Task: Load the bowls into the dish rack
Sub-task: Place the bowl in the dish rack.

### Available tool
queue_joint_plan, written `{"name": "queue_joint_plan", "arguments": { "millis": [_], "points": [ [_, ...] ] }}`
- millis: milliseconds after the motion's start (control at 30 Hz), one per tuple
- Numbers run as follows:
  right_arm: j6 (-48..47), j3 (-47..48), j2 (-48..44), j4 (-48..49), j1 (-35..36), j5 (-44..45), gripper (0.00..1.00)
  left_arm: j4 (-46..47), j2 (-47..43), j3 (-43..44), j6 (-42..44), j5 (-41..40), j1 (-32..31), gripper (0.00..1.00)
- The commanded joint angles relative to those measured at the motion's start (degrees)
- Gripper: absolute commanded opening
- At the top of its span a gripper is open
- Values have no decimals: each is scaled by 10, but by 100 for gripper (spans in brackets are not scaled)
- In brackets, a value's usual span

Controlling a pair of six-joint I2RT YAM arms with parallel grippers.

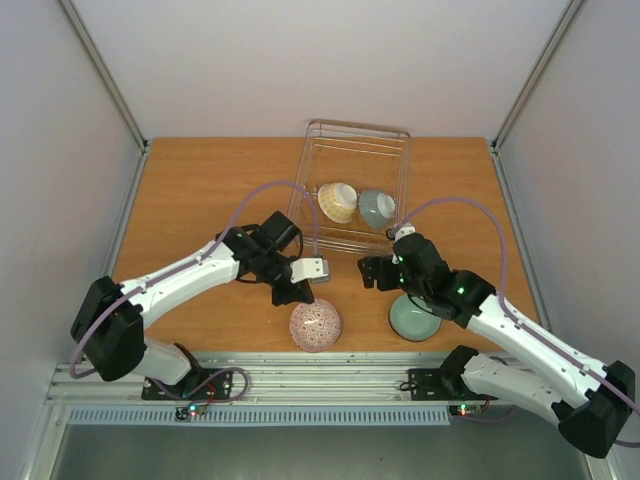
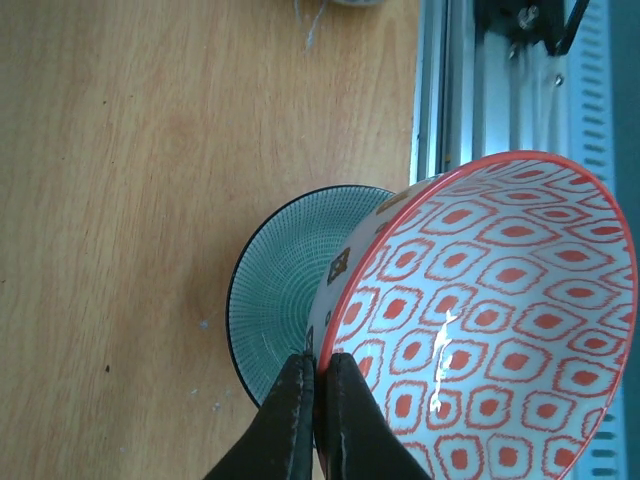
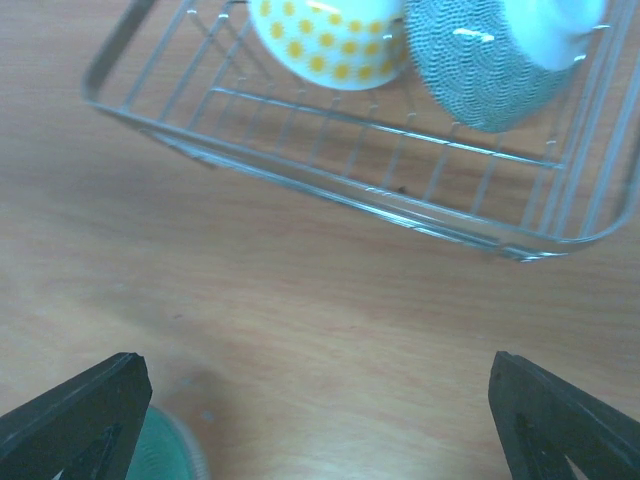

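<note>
- My L pincer (image 2: 318,365) is shut tight on the rim of the round ceramic bowl w/ red diamond pattern on white (image 2: 480,330): one finger inside the wall, one outside. A rim pinch is my only purchase, since the bowl is too wide to span.
- That bowl is held up over the near part of the wooden table (image 1: 200,200), well short of the silvery wire dish rack (image 1: 356,127).
- Under or behind it is a dark-rimmed teal bowl w/ fine lines (image 2: 280,290). Can't tell if the two touch. Either way, the top one has to go first.
- My R pincer (image 3: 318,370) is spread wide and holds nothing. It hangs btwn the rack and the plain pale green bowl (image 1: 413,320), prob. my next pick on that side.
- Rack already has two bowls on their sides near its front: cream one w/ yellow dots (image 1: 337,202) and blue-grey one w/ wave pattern (image 1: 377,208). Lying sideways, they prob. lean on the tines.
- Red bowl looks glossy and thin-walled, w/ a red lip, so it may slip in a rim grip.
</note>
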Motion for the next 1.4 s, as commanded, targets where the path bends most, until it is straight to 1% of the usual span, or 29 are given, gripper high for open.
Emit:
{"name": "queue_joint_plan", "arguments": {
  "millis": [0,100,167,333,533,633,767,967,1167,1367],
  "points": [
    [26,-28,-45,53,3,-120,94,-9,-29,12,14,95,38,1],
    [68,-74,-74,114,3,-198,93,8,-45,1,12,121,57,0],
    [96,-96,-82,154,6,-241,91,39,-62,-14,4,120,59,1],
    [144,-118,-76,210,35,-288,91,108,-108,-42,-36,87,65,0],
    [157,-123,-70,236,64,-289,91,133,-132,-52,-56,99,85,0],
    [171,-135,-68,261,78,-295,91,131,-132,-51,-59,119,104,1],
    [176,-148,-64,279,99,-282,91,128,-134,-48,-61,151,128,0],
    [180,-165,-44,330,113,-286,91,108,-133,-41,-57,207,155,0],
    [175,-179,-19,394,119,-289,91,84,-121,-35,-40,243,165,0],
    [185,-186,-2,440,120,-292,91,77,-115,-33,-34,253,165,1]
  ]
}}
